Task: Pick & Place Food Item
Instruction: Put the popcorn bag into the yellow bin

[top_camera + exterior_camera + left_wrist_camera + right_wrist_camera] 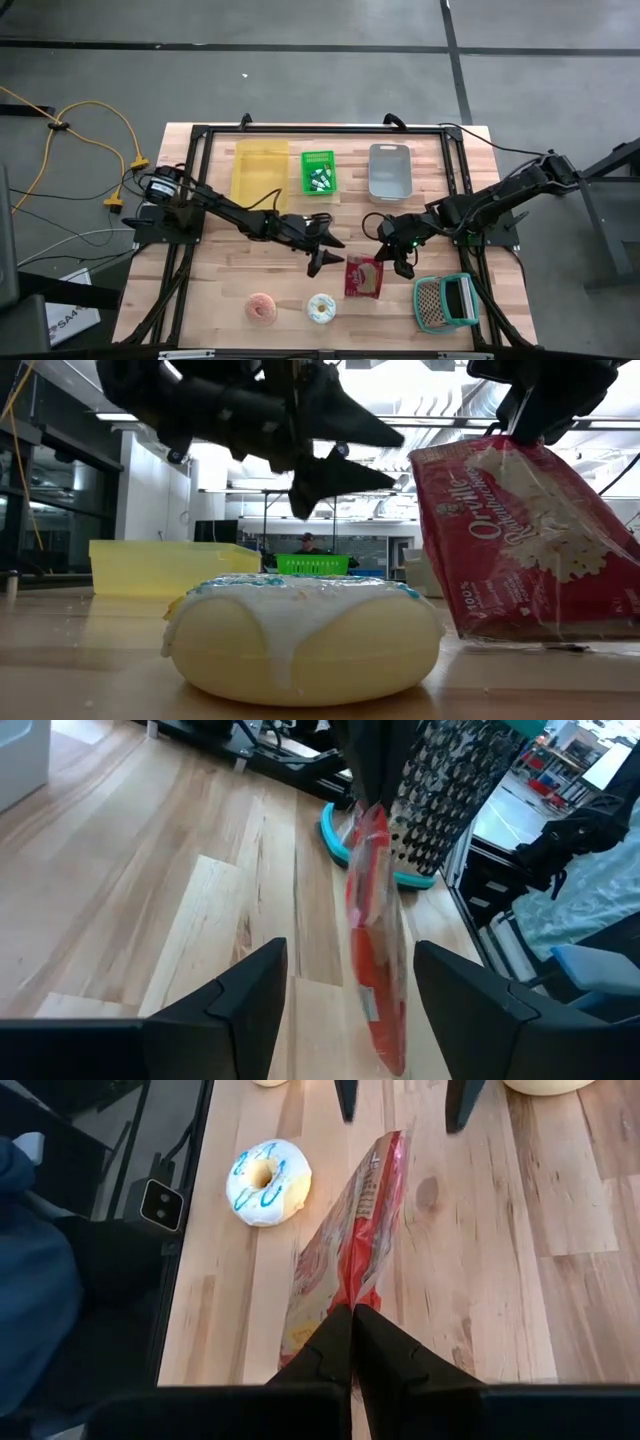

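A red popcorn bag [364, 277] stands on edge at the table's near middle, tilted in the low view [520, 540]. My right gripper [350, 1315] is shut on it from the right [388, 260]. My left gripper [328, 254] is open just left of the bag. In the left wrist view the bag [375, 940] shows edge-on ahead of the gap between its fingers [350, 990], untouched. A white-iced donut [322, 308] and a pink donut [262, 308] lie flat near the front edge. My right gripper pinches the bag's crimped top edge [352, 1285] between its two shut fingers. The fingers slant down from the table's right and far side. The bag hangs tilted below them, and its lower edge [475, 632] is at the table top; whether it rests there I cannot tell.
A teal-framed grater [445, 302] lies right of the bag near the front. A yellow bin [260, 170], a green bin [318, 172] and a grey bin [390, 170] stand along the far side. Bare wood lies between the bins and the arms.
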`<action>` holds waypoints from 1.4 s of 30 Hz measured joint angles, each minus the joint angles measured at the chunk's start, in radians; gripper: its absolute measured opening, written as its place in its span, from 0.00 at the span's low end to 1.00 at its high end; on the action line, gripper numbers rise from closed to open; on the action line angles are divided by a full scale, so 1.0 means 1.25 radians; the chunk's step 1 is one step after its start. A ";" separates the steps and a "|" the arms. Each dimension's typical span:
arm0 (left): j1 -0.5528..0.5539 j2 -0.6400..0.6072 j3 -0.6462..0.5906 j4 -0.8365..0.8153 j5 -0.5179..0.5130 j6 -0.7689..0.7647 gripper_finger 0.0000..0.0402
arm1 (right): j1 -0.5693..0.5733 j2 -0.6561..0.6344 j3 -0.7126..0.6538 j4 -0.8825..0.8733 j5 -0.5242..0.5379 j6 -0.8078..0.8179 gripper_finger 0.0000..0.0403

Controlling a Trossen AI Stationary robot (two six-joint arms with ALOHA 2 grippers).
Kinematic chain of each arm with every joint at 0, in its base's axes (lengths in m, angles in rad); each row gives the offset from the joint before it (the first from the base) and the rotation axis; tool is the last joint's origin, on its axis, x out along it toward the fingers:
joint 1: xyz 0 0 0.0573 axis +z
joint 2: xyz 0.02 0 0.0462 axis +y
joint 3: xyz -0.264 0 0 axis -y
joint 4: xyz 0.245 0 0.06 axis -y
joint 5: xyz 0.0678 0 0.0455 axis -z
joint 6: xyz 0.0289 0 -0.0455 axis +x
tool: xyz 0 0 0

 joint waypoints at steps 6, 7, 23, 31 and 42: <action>0.000 0.088 0.000 0.158 0.026 -0.021 0.53 | 0.000 0.000 0.000 0.000 0.000 0.000 0.00; 0.000 0.094 0.000 0.171 0.027 -0.021 0.53 | 0.000 0.000 0.000 0.000 0.000 0.000 0.00; -0.005 0.184 0.049 0.284 0.023 -0.024 0.53 | 0.000 0.000 0.000 0.006 -0.001 -0.003 0.00; -0.009 0.184 0.050 0.284 0.024 -0.023 0.42 | 0.000 0.000 0.000 0.006 -0.001 -0.003 0.00; -0.009 0.184 0.050 0.284 0.024 -0.023 0.07 | 0.000 0.000 0.000 0.006 -0.004 -0.003 0.00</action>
